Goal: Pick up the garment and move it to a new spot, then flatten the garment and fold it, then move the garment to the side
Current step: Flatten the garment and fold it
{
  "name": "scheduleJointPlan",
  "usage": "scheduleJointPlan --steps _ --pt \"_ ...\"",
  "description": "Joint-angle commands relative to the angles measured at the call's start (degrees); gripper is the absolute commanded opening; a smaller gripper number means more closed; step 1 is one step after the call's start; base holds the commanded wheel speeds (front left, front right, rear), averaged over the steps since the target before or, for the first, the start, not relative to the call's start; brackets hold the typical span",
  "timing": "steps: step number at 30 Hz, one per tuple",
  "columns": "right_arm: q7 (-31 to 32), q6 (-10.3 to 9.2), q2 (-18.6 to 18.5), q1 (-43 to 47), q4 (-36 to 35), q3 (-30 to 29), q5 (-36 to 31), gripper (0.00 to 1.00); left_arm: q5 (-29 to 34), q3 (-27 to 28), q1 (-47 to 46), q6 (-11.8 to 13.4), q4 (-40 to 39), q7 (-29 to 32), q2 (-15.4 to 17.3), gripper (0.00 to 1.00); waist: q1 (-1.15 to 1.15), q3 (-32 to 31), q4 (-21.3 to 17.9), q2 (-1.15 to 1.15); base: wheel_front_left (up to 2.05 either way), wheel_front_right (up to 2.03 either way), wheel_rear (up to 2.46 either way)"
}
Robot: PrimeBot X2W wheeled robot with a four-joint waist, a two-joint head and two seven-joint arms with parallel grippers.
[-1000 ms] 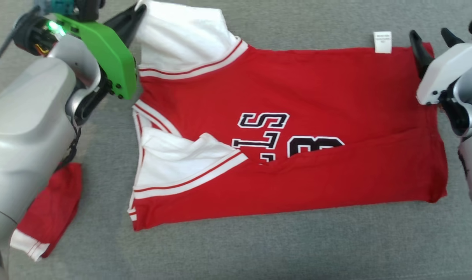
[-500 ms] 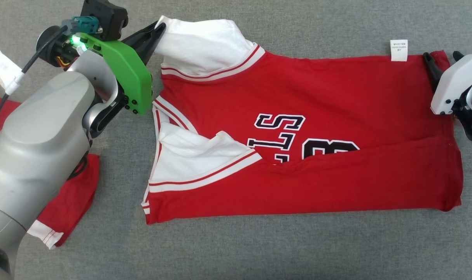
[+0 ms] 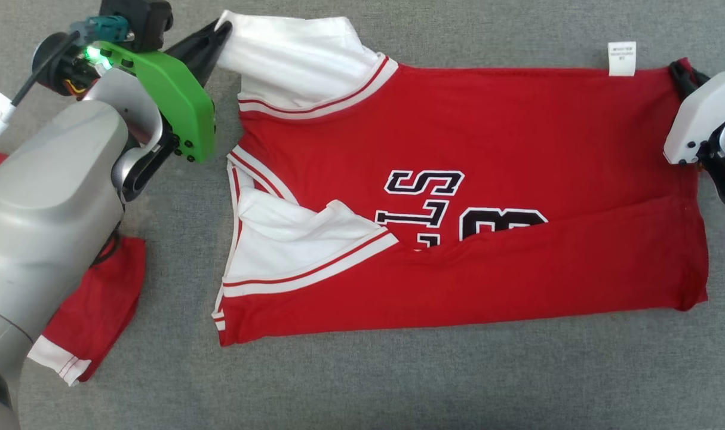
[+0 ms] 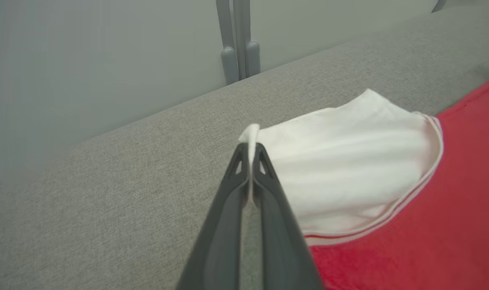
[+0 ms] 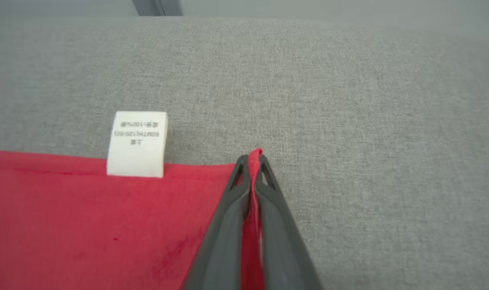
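The right claw (image 5: 250, 160), wide open a second ago, has now shut on the red hem corner of the shirt (image 3: 458, 131) just right of the white label (image 5: 136, 144), while the left claw (image 4: 249, 150) stays clamped on the white sleeve (image 4: 341, 161) tip far left of that label. The shirt lies spread on the grey cover (image 3: 398, 382) on the label's near side, its near edge already folded up over the lettering. With both far corners pinched, I judge the next fold can start.
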Motion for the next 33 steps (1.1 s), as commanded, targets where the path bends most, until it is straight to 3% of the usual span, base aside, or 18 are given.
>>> scheduleJointPlan --steps 1,10,19,33 --pt "-1.36 -0.06 -0.42 -1.32 -0.22 0.23 0.13 0.00 0.05 0.63 -1.21 0.53 1.00 -0.98 0.21 0.00 0.00 0.32 -0.21 0.00 0.00 0.00 0.00" --pt "-9.92 -0.07 -0.59 -5.40 -0.82 1.18 0.01 0.00 0.87 3.09 -5.13 2.73 7.92 -7.30 -1.22 0.00 0.00 1.75 -1.02 0.00 0.00 0.00 0.00" --pt "-14.60 -0.06 -1.55 -3.91 -1.39 6.50 4.07 0.00 2.02 2.18 -3.24 1.12 11.76 -9.82 -3.32 0.00 0.00 -0.19 -0.62 0.00 0.00 0.00 0.00" --pt "-15.01 -0.06 -9.98 6.63 -7.32 15.40 15.63 0.00 3.83 -1.58 8.63 0.11 1.85 -10.97 2.39 0.00 0.00 -7.41 2.43 0.00 0.00 0.00 0.00"
